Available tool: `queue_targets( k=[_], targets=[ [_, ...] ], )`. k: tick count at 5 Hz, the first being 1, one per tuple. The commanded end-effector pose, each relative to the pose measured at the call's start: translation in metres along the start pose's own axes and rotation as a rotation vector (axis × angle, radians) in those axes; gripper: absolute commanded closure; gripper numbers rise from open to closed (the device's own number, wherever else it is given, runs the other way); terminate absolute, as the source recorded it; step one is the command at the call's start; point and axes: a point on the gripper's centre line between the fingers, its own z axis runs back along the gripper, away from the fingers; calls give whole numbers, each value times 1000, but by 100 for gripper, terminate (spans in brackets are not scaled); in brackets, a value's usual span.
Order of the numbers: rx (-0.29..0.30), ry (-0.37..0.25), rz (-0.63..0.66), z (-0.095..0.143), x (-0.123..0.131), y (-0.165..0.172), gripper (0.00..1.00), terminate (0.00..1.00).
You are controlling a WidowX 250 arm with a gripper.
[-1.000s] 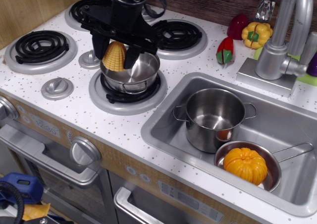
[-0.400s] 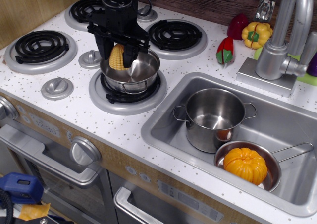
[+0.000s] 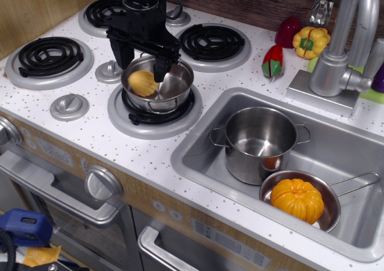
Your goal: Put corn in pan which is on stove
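Corn (image 3: 143, 83): stubby pale-yellow ribbed cob, lying inside pan (image 3: 174, 90) on stove (image 3: 153, 122) front burner. Claw (image 3: 141, 58) above it, fingers spread wide, holding nothing.

Pale-yellow ribbed corn (image 3: 143, 83), shiny steel pan (image 3: 174, 90), black claw (image 3: 141, 60), white speckled stove (image 3: 138, 151) with black coils.

A dark wood-plank back wall (image 3: 264, 4) rises behind the white speckled counter (image 3: 150, 157).

toy kitchen (play set), stove (image 3: 90, 112), sink (image 3: 198, 163)
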Motion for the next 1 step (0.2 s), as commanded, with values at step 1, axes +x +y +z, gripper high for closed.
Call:
queue_targets(
  k=[1],
  targets=[
    [7,-25,16,7,3,8,0,100]
  ],
)
